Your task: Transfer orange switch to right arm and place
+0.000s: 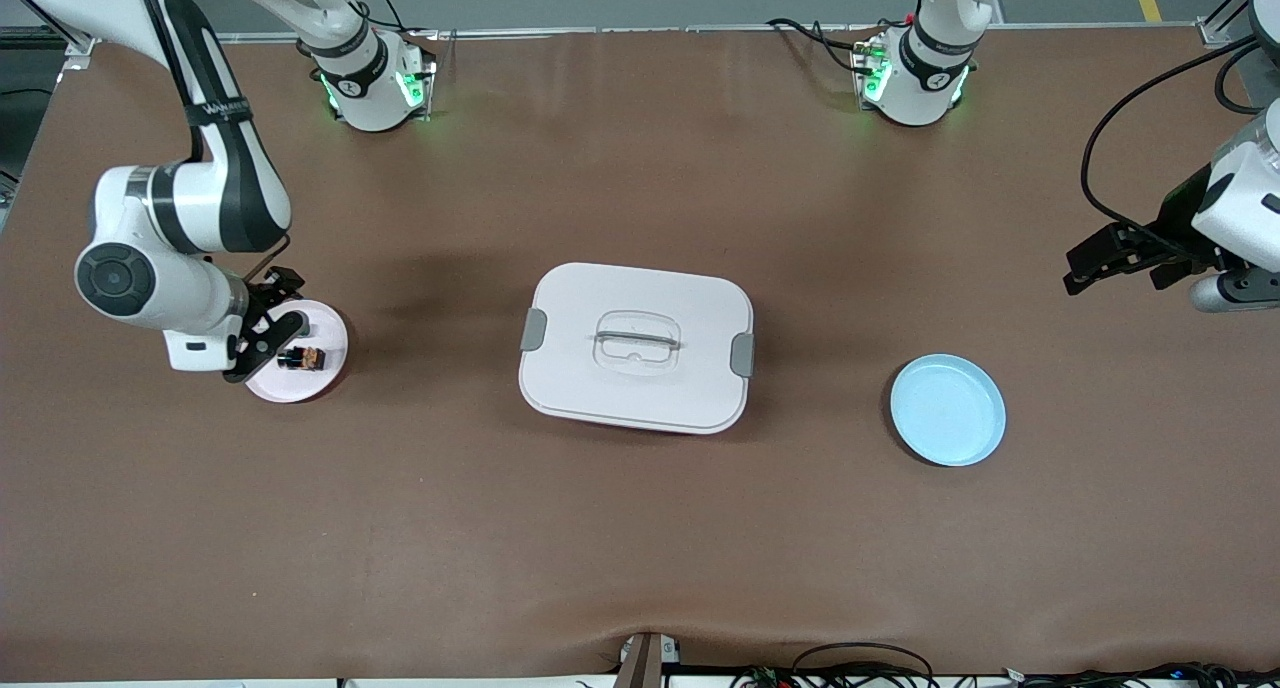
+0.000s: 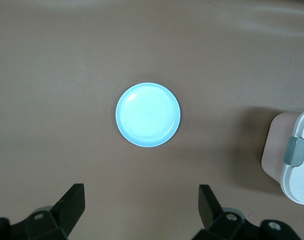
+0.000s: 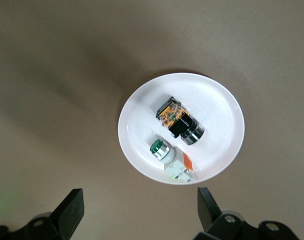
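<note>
The orange switch (image 1: 302, 357) (image 3: 178, 121), a small black block with an amber middle, lies on a pale pink plate (image 1: 328, 326) (image 3: 217, 112) toward the right arm's end of the table. My right gripper (image 1: 268, 320) (image 3: 140, 200) hangs open over the rim of that plate, apart from the switch and holding nothing. At the left arm's end, my left gripper (image 1: 1085, 266) (image 2: 141, 197) is open and empty above bare table, near a light blue plate (image 1: 948, 409) (image 2: 148, 114).
A small white part with a green top (image 3: 167, 156) shares the pink plate with the switch. A white lidded box (image 1: 636, 346) (image 2: 294, 160) with grey clips stands mid-table between the two plates. Brown tabletop surrounds all of them.
</note>
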Robot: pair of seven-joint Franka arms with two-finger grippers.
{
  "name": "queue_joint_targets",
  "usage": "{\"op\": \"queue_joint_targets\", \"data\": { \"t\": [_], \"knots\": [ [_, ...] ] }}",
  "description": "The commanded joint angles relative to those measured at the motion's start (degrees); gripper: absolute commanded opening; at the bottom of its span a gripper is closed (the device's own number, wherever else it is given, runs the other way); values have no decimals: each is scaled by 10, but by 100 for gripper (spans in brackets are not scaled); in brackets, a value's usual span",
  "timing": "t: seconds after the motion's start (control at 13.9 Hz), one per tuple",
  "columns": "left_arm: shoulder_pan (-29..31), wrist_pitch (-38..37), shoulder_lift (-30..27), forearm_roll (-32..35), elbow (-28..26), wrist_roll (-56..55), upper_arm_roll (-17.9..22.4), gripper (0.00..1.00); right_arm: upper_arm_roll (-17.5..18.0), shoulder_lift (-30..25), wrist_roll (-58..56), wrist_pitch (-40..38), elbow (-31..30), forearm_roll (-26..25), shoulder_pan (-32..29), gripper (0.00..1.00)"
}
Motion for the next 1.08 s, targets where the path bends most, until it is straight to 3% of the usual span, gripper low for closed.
{"op": "queue_joint_targets", "data": {
  "t": [0.0, 0.22, 0.43, 1.01],
  "knots": [
    [-2, -14, 7, 7, 17, 0, 2, 100, -1, -22, 89, -54, 25, 13, 30, 100],
    [-2, -14, 7, 7, 17, 0, 2, 100, -1, -49, 182, -81, 36, 40, 35, 100],
    [-2, -13, 7, 7, 16, 0, 2, 100, -1, -48, 251, -141, 89, 60, 35, 100],
    [-3, -17, 6, 5, 18, -4, 2, 100, -7, -48, 348, -211, 188, 94, 3, 100]
  ]
}}
